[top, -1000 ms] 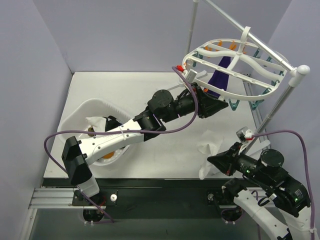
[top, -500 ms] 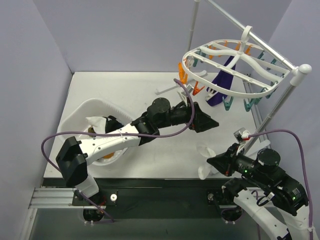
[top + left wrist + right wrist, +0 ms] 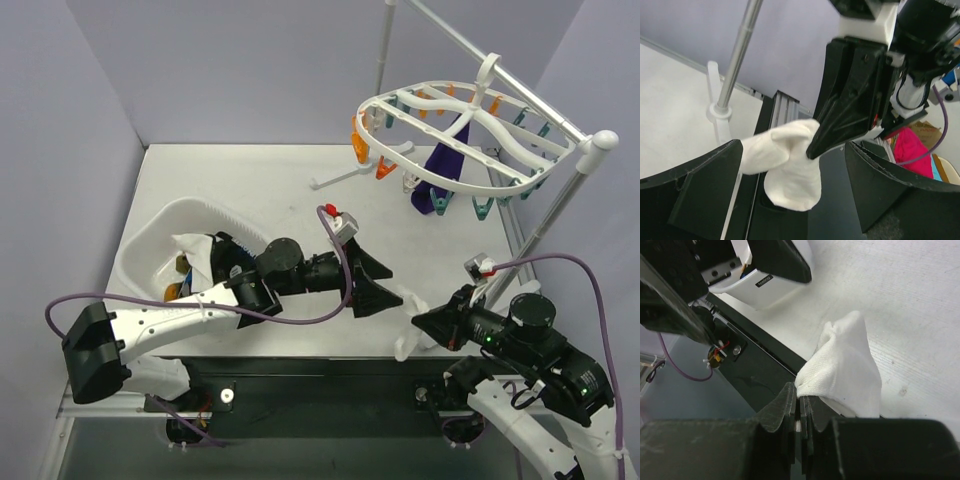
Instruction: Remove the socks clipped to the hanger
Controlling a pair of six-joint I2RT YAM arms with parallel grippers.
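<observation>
Looking down from above, you see pale purple walls (image 3: pixel 250 70) closing in a white table (image 3: pixel 260 180). At its far right your hanger (image 3: pixel 478 108) hangs from a white rack (image 3: pixel 598 142). Teal and orange clips dangle along the ring, and one dark purple sock (image 3: pixel 440 170) hangs clipped under it. On the left sits a white tub (image 3: pixel 185 205) holding a heap of socks (image 3: pixel 190 245), with white, black and orange-brown fabric showing. Your left gripper (image 3: pixel 380 285) is high over the near middle of the table with its jaws spread wide, and a white sock (image 3: pixel 790 170) shows between its fingers. Your right gripper (image 3: pixel 800 410) has its jaws pressed together, pinching that sock's edge, and the sock droops over the table's near edge.
</observation>
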